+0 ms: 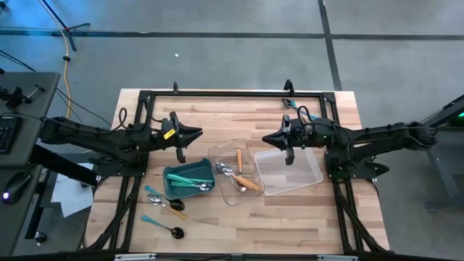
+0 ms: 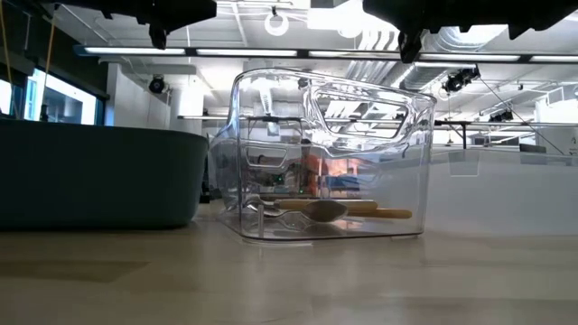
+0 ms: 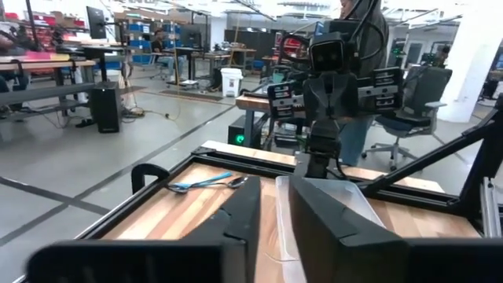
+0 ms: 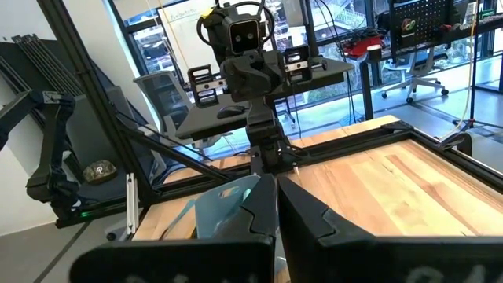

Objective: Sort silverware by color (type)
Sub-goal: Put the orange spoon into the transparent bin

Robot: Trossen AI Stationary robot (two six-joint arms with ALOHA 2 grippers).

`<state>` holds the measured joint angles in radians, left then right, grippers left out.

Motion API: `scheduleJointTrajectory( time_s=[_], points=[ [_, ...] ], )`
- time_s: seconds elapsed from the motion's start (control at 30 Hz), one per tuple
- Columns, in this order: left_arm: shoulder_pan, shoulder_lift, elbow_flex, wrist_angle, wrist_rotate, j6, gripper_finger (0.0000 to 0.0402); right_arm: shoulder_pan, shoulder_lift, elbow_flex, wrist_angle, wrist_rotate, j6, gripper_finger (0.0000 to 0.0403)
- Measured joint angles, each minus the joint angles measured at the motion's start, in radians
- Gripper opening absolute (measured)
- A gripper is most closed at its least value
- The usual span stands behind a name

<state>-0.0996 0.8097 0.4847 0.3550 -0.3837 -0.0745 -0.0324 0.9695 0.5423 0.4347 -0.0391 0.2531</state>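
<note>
Two clear plastic trays sit near the middle of the wooden worktop (image 1: 304, 217): the left tray (image 1: 233, 172) and, just beside it toward the right edge, the right tray (image 1: 288, 170), which looks bare. A teal bin (image 1: 187, 181) stands beside the left tray, on its left-edge side. A black metal frame (image 1: 217, 94) runs round the worktop.

Orange-handled spoons (image 1: 245, 177) with shiny heads lie in the left tray; the low view shows them flat on its floor. Teal-handled spoons (image 1: 192, 181) lie in the bin. Loose spoons (image 1: 163, 201) lie on the bare wood between the bin and the near left corner: two with silver or dark heads, one orange-handled, and nearer the front edge a teal spoon with a black head (image 1: 162, 227). Another teal-handled pair (image 1: 290, 104) lies by the far edge.

Left pincer (image 1: 181, 155) hangs above the wood just beyond the bin, fingers nearly closed with a slim gap, holding nothing. Right pincer (image 1: 288, 159) hangs over the right tray, fingers pressed together, empty.
</note>
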Motion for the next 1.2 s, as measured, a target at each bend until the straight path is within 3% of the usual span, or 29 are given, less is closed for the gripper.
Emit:
scheduleJointTrajectory(
  time_s=[0.13, 0.33, 0.5, 0.67, 0.9, 1.07, 1.2],
  points=[
    [-0.001, 0.0, 0.03, -0.071, 0.045, -0.016, 0.0104, 0.0, 0.0, 0.0, 0.0, 0.0, 0.0, 0.0],
    [-0.02, 0.027, 0.227, -0.433, 0.178, -0.019, 0.0161, 0.0, 0.0, 0.0, -0.008, -0.001, 0.0, 0.0],
    [-0.103, 0.126, 0.453, -0.742, 0.285, 0.005, 0.0172, 0.0, 0.0, 0.0, -0.02, 0.003, 0.007, 0.0],
    [-0.241, 0.265, 0.618, -1.014, 0.3, 0.03, 0.0171, 0.0, 0.0, 0.0, -0.039, 0.004, 0.008, 0.0],
    [-0.448, 0.436, 0.641, -1.18, 0.384, -0.042, 0.017, 0.0, 0.0, 0.0, -0.049, 0.005, 0.008, 0.0],
    [-0.557, 0.574, 0.64, -1.285, 0.351, -0.057, 0.017, 0.0, 0.0, 0.0, -0.054, 0.005, 0.009, 0.0],
    [-0.611, 0.682, 0.641, -1.257, 0.345, -0.089, 0.017, 0.0, 0.0, 0.0, -0.057, 0.005, 0.008, 0.0]
  ],
)
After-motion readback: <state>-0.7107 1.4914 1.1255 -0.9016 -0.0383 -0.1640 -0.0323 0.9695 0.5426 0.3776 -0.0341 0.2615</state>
